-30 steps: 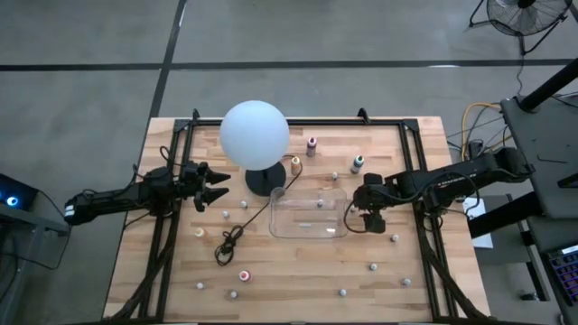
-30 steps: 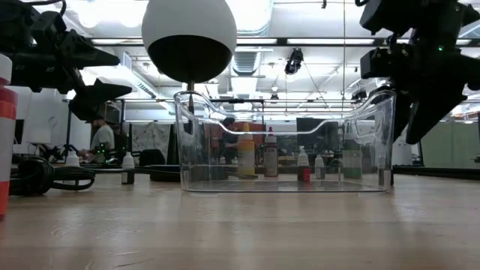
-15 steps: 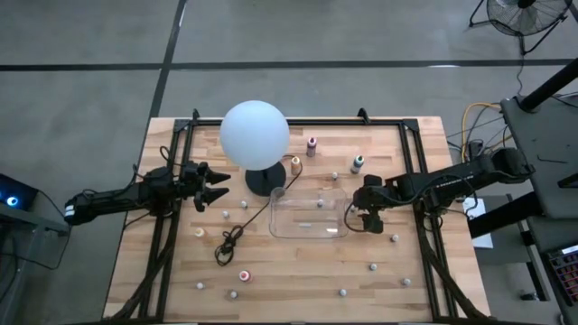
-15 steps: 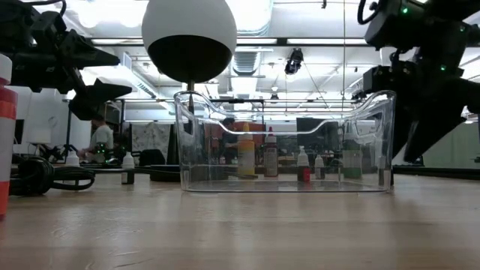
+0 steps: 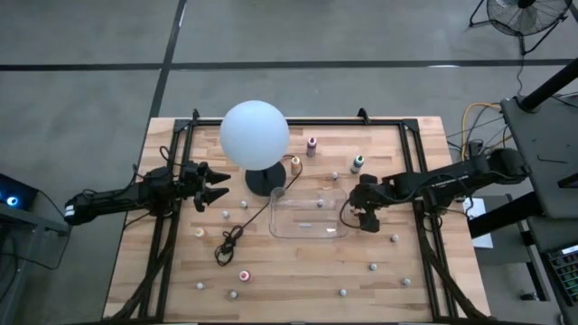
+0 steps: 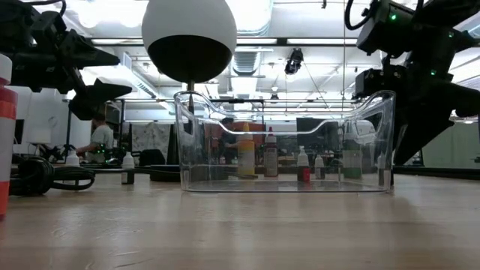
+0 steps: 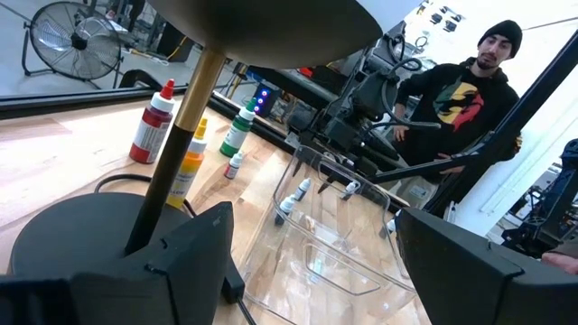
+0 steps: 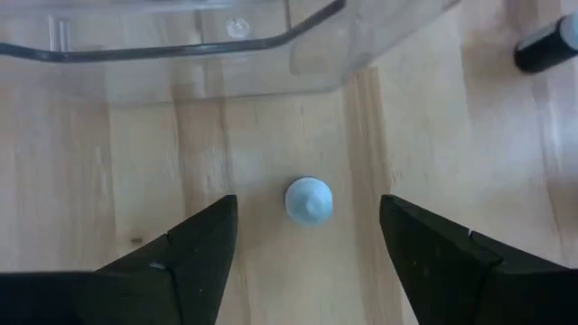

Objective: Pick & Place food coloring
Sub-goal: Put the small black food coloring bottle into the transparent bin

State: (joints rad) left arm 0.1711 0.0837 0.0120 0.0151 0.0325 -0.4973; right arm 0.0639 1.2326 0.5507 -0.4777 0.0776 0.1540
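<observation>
Food coloring bottle (image 8: 309, 199) upright between spread right claw (image 8: 307, 248) fingers, untouched, beside tray (image 8: 316, 54).

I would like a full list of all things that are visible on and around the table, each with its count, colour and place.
Globe lamp: one, white globe on a black base, far middle of the table.
Clear tray: one, transparent, table centre, in front of the lamp.
Food coloring bottles: roughly a dozen, tiny, with pale, pink, green or yellow caps, scattered upright over the table; one pale-capped bottle stands just outside the tray.
Black cable: one, running from the lamp base toward the front left.
Person: one, dark clothes and cap, behind the table, in the left wrist view.
Floor fan: one, dark, beyond the far right corner.
Left tool: open, left of the lamp base, waiting.
Right tool: open, above the pale-capped bottle by the tray's right end.
</observation>
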